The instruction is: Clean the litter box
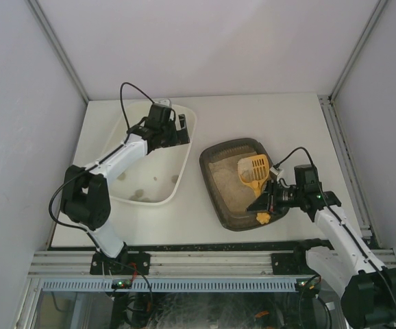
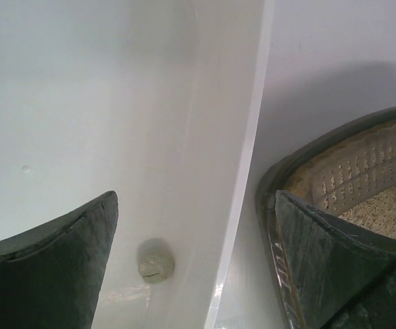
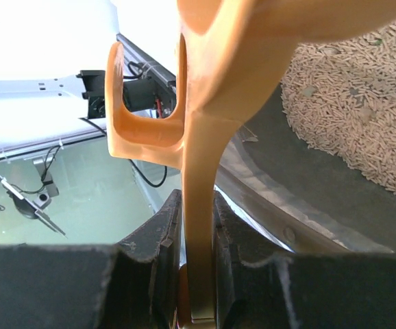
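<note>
Litter box (image 1: 209,184) sifting is in hand: your right gripper (image 1: 265,202) clamps the yellow scoop (image 1: 253,171), and your left gripper (image 1: 174,130) stands released at the white tub (image 1: 183,168). Next, shake out the loose litter.

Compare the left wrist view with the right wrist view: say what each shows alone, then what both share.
Left wrist only: the white tub with one grey clump on its floor, and the left jaws standing open. Right wrist only: the scoop, its handle clamped in the right jaws. Both: the litter box and its litter.
</note>
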